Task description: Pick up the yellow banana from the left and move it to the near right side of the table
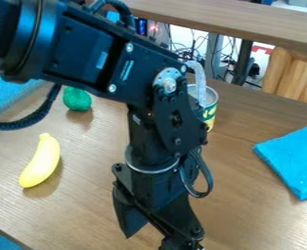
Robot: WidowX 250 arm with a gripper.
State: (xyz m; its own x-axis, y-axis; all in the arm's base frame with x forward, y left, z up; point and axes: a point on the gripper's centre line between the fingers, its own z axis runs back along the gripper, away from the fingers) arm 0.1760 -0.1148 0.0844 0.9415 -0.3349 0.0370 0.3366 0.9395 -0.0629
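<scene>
Wood-grain bench (244, 215), brown top. Yellow banana (41, 161) on left side, tilted, upper end leaning right. Green roundish item (77, 98) beyond it, slightly right. Can (210, 108) with bare metal rim, upright, far side, partly hidden. Bright blue folded cloth (293, 161) at right, well apart from can.

black arm, silver joints

the arm (94, 49) is black, with a bulky rounded housing (12, 41) and a boxy link bearing two small pale markings. bright screw heads dot its edges. a silver disc (168, 78) with a central screw caps one joint, and a thin silver ring (153, 170) circles the cylindrical wrist. a thick ribbed dark cable (25, 122) curves at one side; a thinner black cable (209, 180) loops beside the wrist. the gripper (172, 213) is black and angular.
</scene>
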